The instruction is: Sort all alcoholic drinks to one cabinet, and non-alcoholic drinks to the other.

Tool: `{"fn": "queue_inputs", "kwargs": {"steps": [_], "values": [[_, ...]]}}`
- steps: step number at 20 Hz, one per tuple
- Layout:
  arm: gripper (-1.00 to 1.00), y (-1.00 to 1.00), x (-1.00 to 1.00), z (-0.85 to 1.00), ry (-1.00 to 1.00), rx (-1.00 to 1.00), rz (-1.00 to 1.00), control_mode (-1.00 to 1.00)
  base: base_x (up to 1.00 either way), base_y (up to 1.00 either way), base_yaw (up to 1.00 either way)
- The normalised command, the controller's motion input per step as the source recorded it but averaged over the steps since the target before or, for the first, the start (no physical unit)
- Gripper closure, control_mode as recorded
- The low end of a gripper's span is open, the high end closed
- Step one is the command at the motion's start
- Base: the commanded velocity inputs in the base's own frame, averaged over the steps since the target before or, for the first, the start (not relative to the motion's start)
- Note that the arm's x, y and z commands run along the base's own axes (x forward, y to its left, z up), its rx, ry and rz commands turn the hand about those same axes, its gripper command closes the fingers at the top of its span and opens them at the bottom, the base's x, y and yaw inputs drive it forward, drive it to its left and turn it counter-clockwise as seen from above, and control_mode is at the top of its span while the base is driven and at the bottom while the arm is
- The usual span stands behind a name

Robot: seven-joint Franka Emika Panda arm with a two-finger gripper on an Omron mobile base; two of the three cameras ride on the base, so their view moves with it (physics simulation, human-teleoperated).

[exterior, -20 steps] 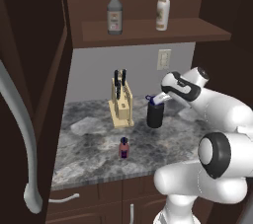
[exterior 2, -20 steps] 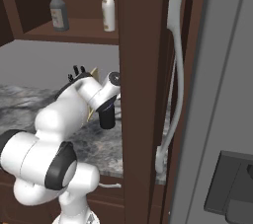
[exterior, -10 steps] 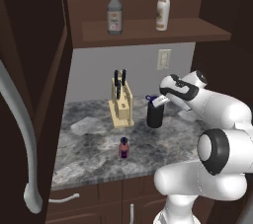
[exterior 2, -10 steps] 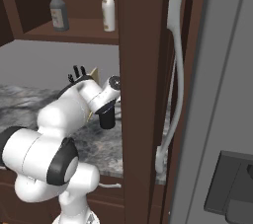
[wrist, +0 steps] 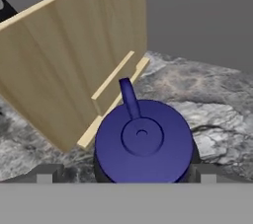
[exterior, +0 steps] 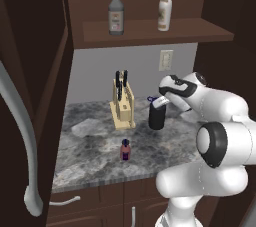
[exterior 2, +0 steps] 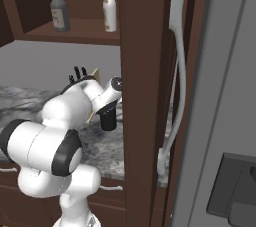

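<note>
The dark wooden wall cabinet (exterior: pixel 150 31) stands open above the counter, and its plank shelf holds two bottles: the clear greyish glass bottle (exterior: pixel 116 11) with a red cap and pale label, and to the right of it, well apart, the cream-white slim-necked bottle (exterior: pixel 165 8). Both stand upright. Its tall door with the long curved grey handle (exterior: pixel 20 136) is swung open to the left of the shelf. In the right base view another dark door with a similar grey handle (exterior 2: pixel 175 81) stands to the right of the shelf.

Below the shelf, on the grey marbled counter (exterior: pixel 95 141), a pale wooden knife block (exterior: pixel 123 103) holds dark-handled knives. Just to the right of the block stands the wide black bottle (exterior: pixel 157 116) with its blue lid (wrist: pixel 143 139). In front of the block, nearer the counter's edge, stands the small red bottle (exterior: pixel 125 150) with a dark cap, well apart from the black one.

The gripper (exterior: pixel 161 102) sits right over the black bottle's lid, jaws spread wide; in the hand view the two fingertips (wrist: pixel 47 173) flank the lid on either side, and whether they touch the bottle cannot be told.

Compared with a second ago, the hand has come down closer onto the black bottle; the bottles and the block stand where they did.
</note>
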Motion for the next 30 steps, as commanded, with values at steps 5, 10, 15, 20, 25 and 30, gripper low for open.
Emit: {"fn": "queue_inputs", "kwargs": {"steps": [5,10,15,20,25,30], "values": [[-1.0,0.0,0.1,-0.14,0.0,0.0,0.0,-1.0,0.0,0.0,0.0],[-1.0,0.0,0.14,-0.16,0.0,0.0,0.0,-1.0,0.0,0.0,0.0],[-1.0,0.0,0.16,-0.11,0.0,0.0,0.0,-1.0,0.0,0.0,0.0],[1.0,0.0,0.02,-0.19,0.0,0.0,0.0,-1.0,0.0,0.0,0.0],[1.0,0.0,-0.31,-0.01,-0.08,0.0,0.0,-1.0,0.0,0.0,0.0],[1.0,0.05,-0.56,0.2,-0.11,0.02,-0.01,-1.0,0.0,0.0,0.0]]}}
